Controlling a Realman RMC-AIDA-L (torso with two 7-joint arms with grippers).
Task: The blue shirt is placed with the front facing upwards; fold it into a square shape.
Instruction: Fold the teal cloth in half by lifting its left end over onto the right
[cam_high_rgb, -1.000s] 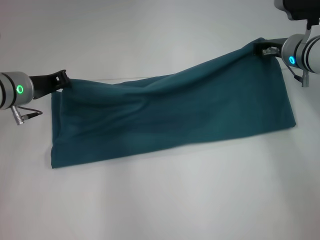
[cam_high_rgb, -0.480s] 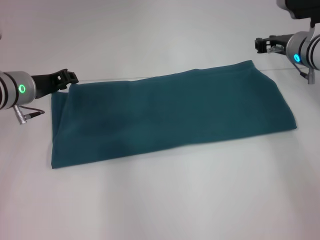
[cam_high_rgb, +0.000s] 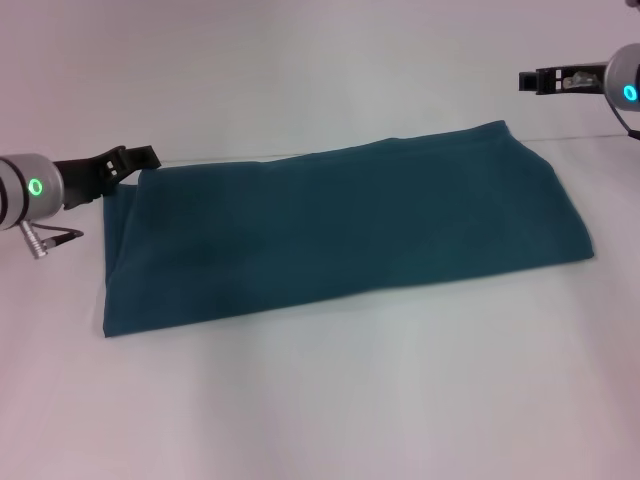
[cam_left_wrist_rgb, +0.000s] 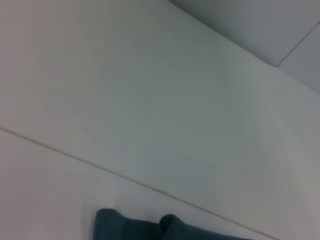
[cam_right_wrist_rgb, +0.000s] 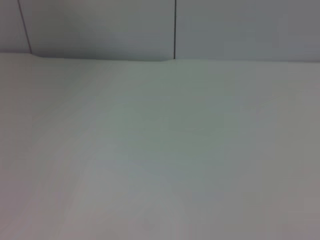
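Left hand (cam_high_rgb: 140, 158) is seen at the shirt's far left corner, fingertips at the cloth edge; it is open and no cloth is pinched there. A second ago the far edge was held raised between both hands; now the blue shirt (cam_high_rgb: 340, 235) lies flat on the counter (cam_high_rgb: 330, 400) as a long folded band, running from just beside the left hand toward the right. Right hand (cam_high_rgb: 530, 81) has let go and is lifted clear, up and away from the far right corner; its finger state cannot be told. Lengthwise fold judged done; crosswise folds remain for a square.
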